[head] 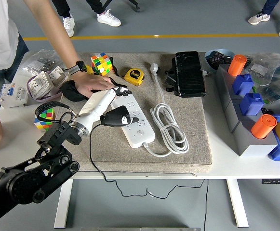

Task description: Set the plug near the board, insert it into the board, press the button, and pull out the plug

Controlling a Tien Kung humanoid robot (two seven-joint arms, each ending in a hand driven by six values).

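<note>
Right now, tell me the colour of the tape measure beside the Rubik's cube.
The tape measure is yellow with a black centre, seen best in the head view.

The left hand (114, 103) covers the far end of the board (136, 122) (sockets there hidden); finger posture indeterminate.

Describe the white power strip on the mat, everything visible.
The power strip is a long white plastic board lying flat and diagonal on the grey mat, with rows of sockets and a round button near its close end. Its white cable coils alongside. The robot's left hand lies over its far half; a person's hand rests just beyond it.
</note>
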